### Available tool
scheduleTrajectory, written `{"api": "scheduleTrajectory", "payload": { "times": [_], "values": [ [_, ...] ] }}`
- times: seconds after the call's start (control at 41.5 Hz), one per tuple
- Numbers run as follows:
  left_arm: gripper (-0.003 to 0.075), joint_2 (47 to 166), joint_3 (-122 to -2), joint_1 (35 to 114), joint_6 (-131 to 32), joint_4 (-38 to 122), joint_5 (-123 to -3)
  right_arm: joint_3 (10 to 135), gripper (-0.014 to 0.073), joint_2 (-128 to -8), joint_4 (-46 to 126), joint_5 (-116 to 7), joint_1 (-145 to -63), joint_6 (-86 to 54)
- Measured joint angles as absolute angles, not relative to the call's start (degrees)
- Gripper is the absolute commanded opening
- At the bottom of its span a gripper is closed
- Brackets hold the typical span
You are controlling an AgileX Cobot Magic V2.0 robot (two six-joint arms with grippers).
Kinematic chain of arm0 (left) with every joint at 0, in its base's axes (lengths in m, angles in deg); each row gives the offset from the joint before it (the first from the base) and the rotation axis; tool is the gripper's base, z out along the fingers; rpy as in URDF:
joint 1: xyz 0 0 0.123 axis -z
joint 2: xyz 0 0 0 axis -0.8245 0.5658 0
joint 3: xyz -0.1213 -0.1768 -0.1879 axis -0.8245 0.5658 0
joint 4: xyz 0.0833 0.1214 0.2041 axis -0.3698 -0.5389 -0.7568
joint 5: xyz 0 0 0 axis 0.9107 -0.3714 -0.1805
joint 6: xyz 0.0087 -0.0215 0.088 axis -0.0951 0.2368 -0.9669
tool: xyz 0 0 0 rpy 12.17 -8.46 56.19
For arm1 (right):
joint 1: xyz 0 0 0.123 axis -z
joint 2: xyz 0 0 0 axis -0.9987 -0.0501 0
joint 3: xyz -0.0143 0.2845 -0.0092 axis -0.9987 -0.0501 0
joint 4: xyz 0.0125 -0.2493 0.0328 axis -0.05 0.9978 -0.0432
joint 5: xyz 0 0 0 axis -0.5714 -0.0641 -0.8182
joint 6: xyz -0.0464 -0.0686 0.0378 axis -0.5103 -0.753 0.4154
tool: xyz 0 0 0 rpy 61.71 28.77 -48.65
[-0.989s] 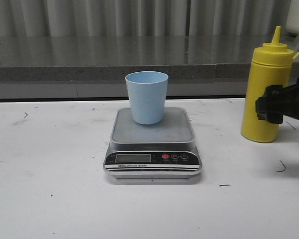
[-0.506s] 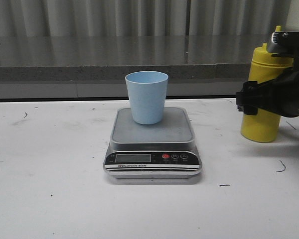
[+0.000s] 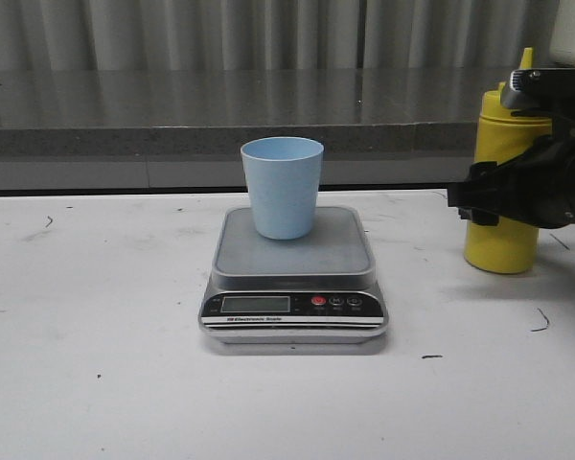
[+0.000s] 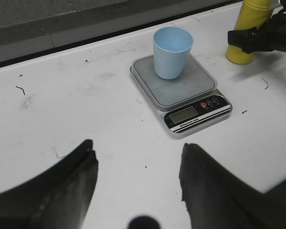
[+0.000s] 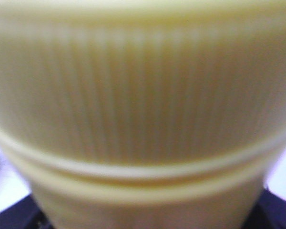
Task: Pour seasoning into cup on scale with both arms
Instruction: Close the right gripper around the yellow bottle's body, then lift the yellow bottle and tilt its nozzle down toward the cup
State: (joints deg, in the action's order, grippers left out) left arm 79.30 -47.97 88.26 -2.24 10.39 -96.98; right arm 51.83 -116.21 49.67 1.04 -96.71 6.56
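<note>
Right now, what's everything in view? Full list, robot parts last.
Cup: 1, pale blue, upright on the scale platform.
Kitchen scale: 1, silver with black front panel and red button, centre of table.
Squeeze bottle: 1, yellow, standing on the table to the right of the scale.
Table: 1, white, scuffed with dark marks.
Counter ledge: 1, grey, behind the table.
Left hand: 1, black, open, above the table short of the scale.
Right hand: 1, black, closed on the bottle's body.

Blurry yellow seasoning bottle (image 5: 138, 109) fills view, v. close.
</note>
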Motion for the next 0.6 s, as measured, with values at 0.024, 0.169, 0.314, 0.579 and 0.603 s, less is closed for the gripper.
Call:
{"api": "scheduleTrajectory", "payload": {
  "times": [0.024,0.169,0.314,0.579,0.603],
  "values": [
    [0.0387,79.30,-47.97,88.26,-2.24,10.39,-96.98,51.83,0.0310,-115.50,50.44,-0.34,-96.71,6.56],
    [0.0387,79.30,-47.97,88.26,-2.24,10.39,-96.98,51.95,0.0310,-109.26,55.48,-9.34,-96.71,6.42],
    [0.0386,79.30,-47.97,88.26,-2.24,10.39,-96.98,55.18,0.0310,-102.93,60.94,-22.05,-96.71,4.14],
    [0.0386,79.30,-47.97,88.26,-2.24,10.39,-96.98,68.22,0.0310,-98.02,76.17,-52.19,-99.85,3.68],
    [0.0386,79.30,-47.97,88.26,-2.24,10.39,-96.98,69.54,0.0310,-98.02,78.14,-53.89,-100.77,3.68]
  ]
}}
